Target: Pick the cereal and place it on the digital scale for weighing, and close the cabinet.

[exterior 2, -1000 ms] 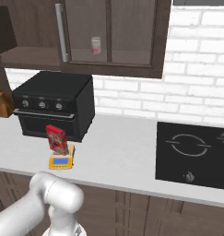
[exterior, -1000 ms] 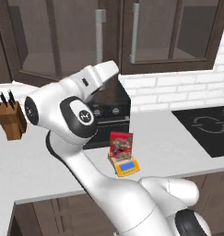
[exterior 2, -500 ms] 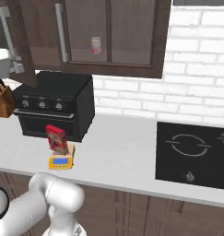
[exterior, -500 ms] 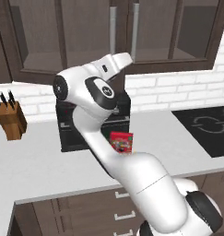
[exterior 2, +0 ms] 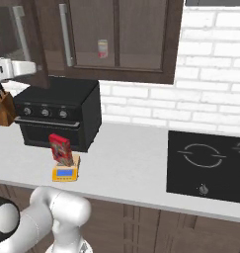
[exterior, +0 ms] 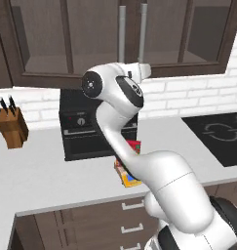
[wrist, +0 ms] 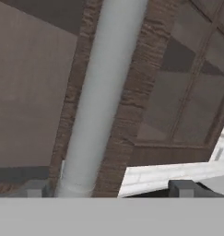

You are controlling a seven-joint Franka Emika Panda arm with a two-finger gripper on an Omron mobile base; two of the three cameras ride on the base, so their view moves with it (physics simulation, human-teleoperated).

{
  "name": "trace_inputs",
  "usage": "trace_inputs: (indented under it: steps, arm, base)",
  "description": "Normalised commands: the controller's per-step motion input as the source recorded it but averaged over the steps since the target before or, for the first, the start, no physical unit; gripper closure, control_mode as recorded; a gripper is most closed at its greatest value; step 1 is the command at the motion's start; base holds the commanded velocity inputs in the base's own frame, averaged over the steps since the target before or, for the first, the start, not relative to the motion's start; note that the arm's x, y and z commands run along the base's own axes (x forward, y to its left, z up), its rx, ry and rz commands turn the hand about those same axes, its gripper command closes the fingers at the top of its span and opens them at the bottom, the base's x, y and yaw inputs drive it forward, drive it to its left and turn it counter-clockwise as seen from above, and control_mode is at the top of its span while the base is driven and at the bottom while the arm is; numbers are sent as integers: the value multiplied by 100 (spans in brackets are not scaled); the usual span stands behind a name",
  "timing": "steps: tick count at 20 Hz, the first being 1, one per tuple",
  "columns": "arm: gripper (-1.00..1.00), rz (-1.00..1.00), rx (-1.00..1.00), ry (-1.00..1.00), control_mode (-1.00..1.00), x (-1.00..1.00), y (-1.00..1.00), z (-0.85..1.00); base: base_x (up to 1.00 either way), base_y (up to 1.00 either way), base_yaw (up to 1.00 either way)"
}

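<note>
Red cereal (exterior 2: 60,149) stands upright on the tan plate of the digital scale (exterior 2: 65,172), on the grey countertop (exterior 2: 126,163) just in front of the black toaster oven (exterior 2: 57,117), my chosen landmark. From the left base view, the cereal (exterior: 133,145) and the digital scale (exterior: 128,178) show only in slivers behind my white arm, again just forward of the oven (exterior: 88,127).

Above the oven hangs the cabinet (exterior 2: 116,39), dark brown with glass panels. One of its doors stands swung out over the oven's left end, its silver bar handle (exterior 2: 20,32) facing the room, while the neighbouring handle (exterior 2: 65,34) sits on a door that lies flush. A small red-labelled can (exterior 2: 102,48) rests on the shelf behind the glass.

My gripper (exterior: 144,71) is raised to cabinet height, above the oven, up close to the open door's bar handle. In the hand view, one silver handle (wrist: 97,97) runs close before me between the finger tips (wrist: 36,188), which stand wide apart and grasp nothing.

Left of the oven stands a wooden knife block (exterior: 11,128); well to its right a black cooktop (exterior 2: 213,165) is set into the counter.
</note>
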Motion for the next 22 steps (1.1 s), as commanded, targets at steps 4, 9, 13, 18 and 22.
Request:
trace_inputs:
  steps: [4,9,13,18,22]
  arm:
    - [-100,14,24,-10,-100,54,-35,-11]
    - [-100,19,3,-13,-100,22,-31,-24]
    - [-100,13,0,-16,-100,49,-12,-33]
    - [-100,2,0,-15,-100,74,0,-22]
    - [-100,-2,0,-7,-100,100,0,-18]
  base:
    - [0,0,0]
    - [0,0,0]
    - [0,0,0]
    - [0,0,0]
    - [0,0,0]
